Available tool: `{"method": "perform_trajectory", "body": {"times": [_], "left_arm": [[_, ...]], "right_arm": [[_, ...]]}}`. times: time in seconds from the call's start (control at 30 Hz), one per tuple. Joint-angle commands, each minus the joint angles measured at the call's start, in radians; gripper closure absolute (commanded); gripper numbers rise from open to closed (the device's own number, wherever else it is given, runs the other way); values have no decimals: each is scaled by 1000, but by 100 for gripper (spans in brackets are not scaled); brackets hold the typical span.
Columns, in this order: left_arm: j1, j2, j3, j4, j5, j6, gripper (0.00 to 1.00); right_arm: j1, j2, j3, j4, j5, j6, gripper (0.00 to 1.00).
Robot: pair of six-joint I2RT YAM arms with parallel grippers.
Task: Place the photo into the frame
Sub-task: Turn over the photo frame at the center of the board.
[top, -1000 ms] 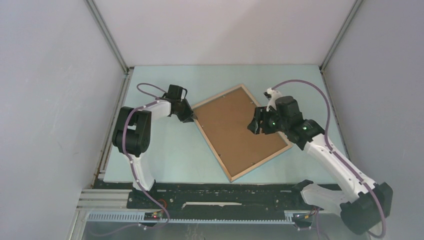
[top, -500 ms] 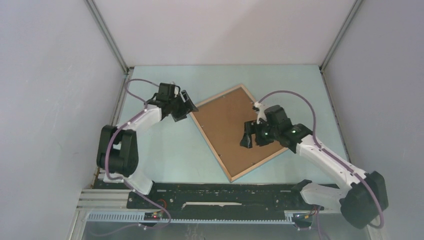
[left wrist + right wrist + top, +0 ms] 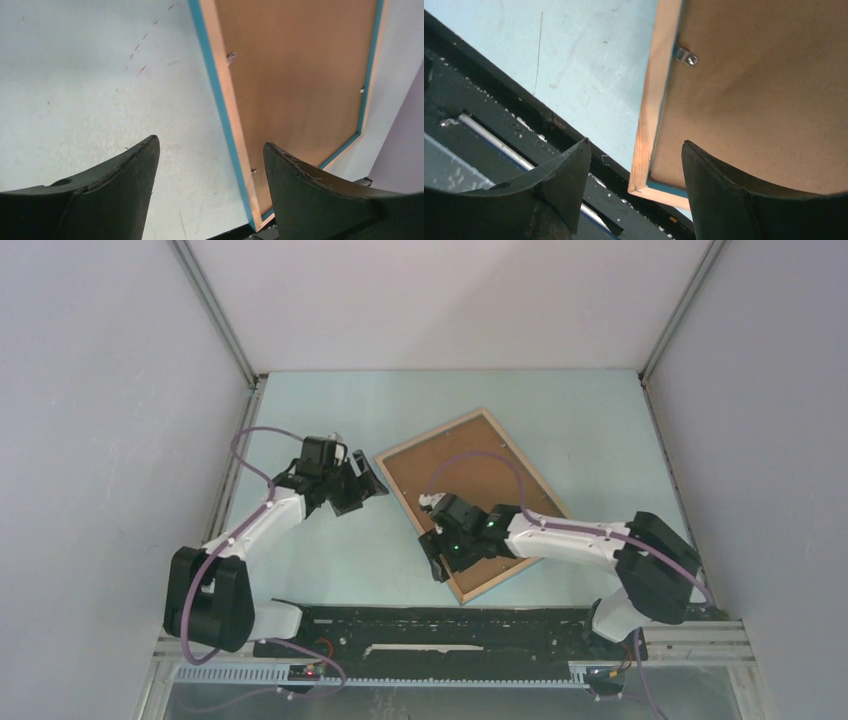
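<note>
Pale blue table (image 3: 600,420) carries the frame (image 3: 652,105) face down, long sides slanting far-left to near-right; we see no photo anywhere. Our right gripper (image 3: 635,145) hovers over its near corner, the left gripper (image 3: 210,142) by its left corner, both spread wide and empty

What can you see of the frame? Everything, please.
The frame lies flat, back up, turned diagonally on the pale table. It has a thin light-wood rim and bright blue edges, with a brown backing board seated inside and small metal clips along the inner edge. The open right pincer hovers over its near corner; the open left pincer sits off its left side. Neither grips it.
</note>
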Motion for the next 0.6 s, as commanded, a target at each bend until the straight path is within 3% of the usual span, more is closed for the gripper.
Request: {"method": "perform_trajectory", "body": {"times": [0.0,0.2,0.57], "left_arm": [[-2,-74,-81,3,8,-18,18],[-2,-107,-96,0,-11,-21,18],[-1,-98,-83,-9,-18,-16,18]], "right_arm": [[85,86,114,-68,194,32,27],[149,204,205,-147,293,86,41],[183,295,226,-153,382,102,57]]}}
